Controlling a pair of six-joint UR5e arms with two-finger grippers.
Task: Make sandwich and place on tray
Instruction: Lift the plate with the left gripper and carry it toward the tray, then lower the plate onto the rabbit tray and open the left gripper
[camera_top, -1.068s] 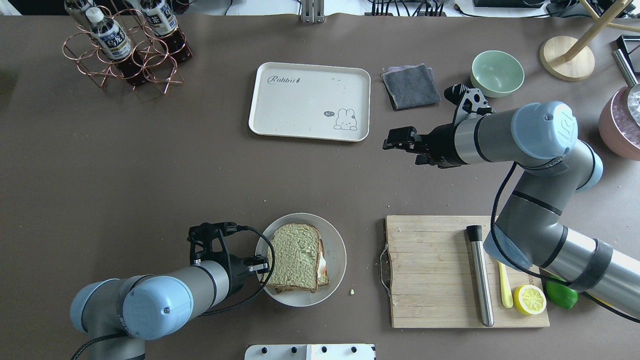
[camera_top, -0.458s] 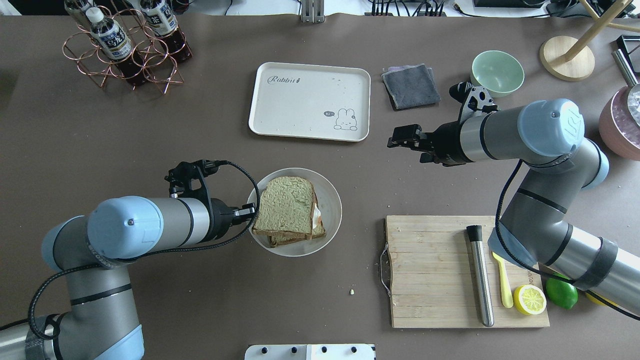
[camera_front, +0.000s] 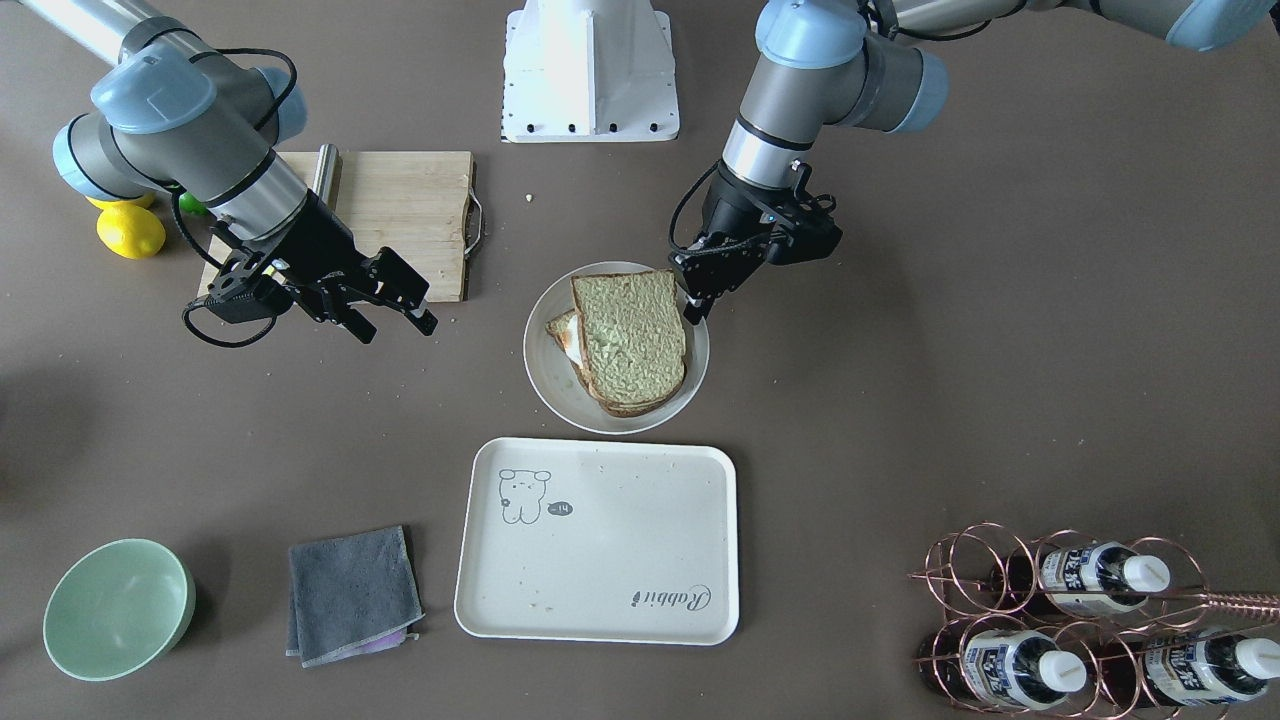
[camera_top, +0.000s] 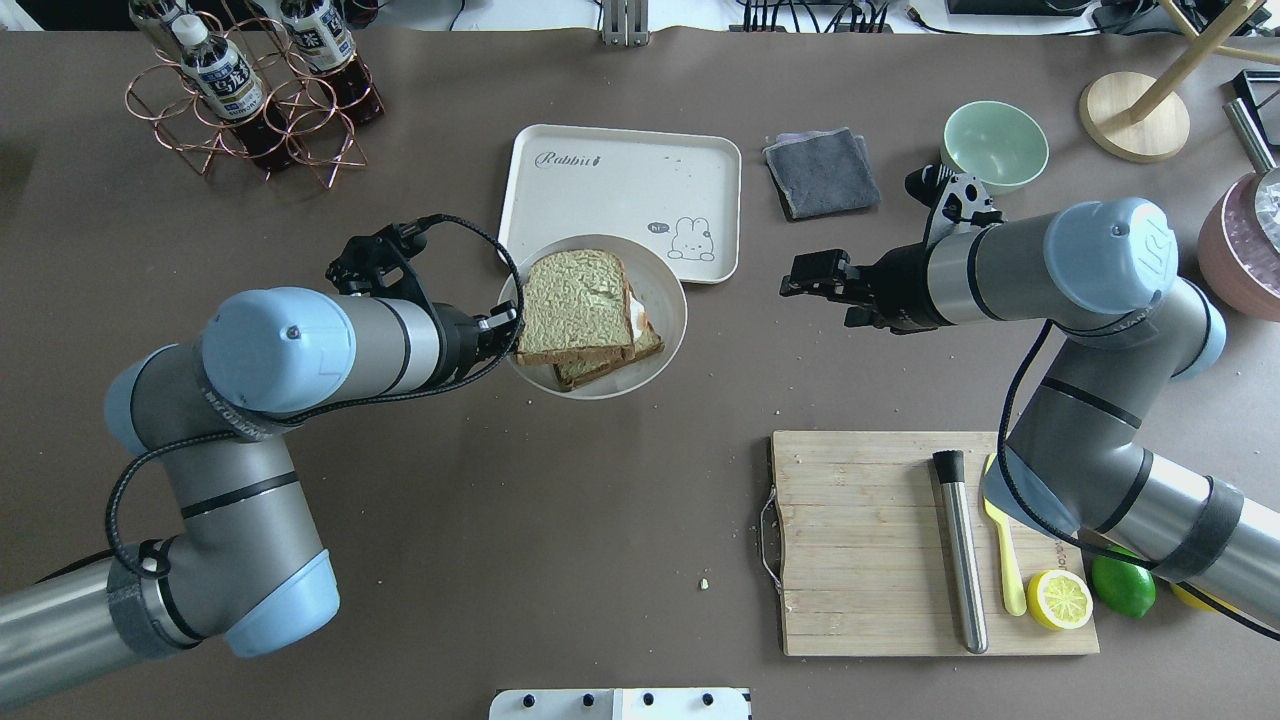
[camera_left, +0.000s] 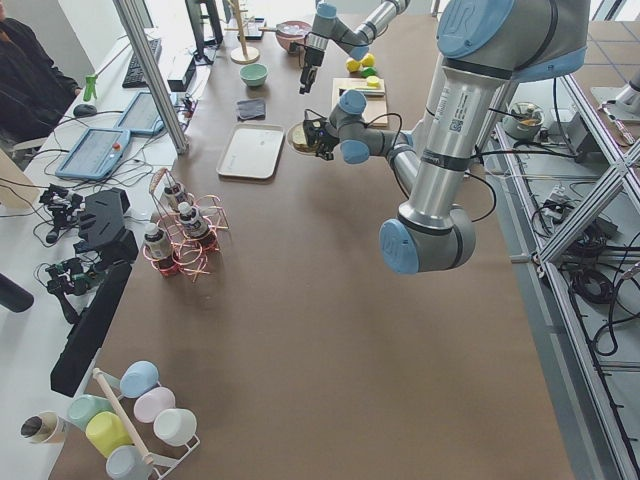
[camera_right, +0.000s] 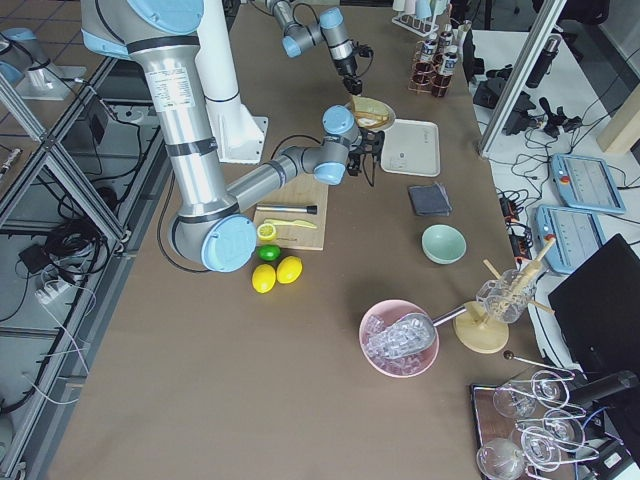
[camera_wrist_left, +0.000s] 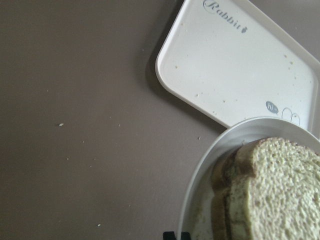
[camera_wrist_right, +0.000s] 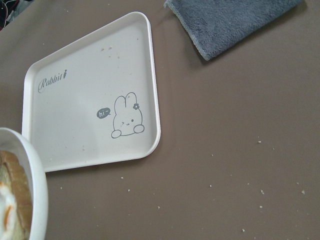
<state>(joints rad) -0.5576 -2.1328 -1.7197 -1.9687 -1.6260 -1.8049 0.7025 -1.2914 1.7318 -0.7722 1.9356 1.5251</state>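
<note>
The sandwich, two greenish-tan bread slices with egg showing at one side, lies on a round grey-white plate. My left gripper is shut on the plate's left rim and holds it up over the near edge of the cream tray. In the front view the sandwich on the plate sits just before the tray, with the left gripper at the rim. The left wrist view shows the plate rim and the tray. My right gripper is open and empty, right of the tray.
A wooden cutting board at the front right carries a metal cylinder, a yellow spoon and a lemon half. A grey cloth and a green bowl lie right of the tray. A bottle rack stands back left.
My left arm has carried the plate with the sandwich away from the table's front toward the tray, now over its near edge. The right gripper has barely moved.
</note>
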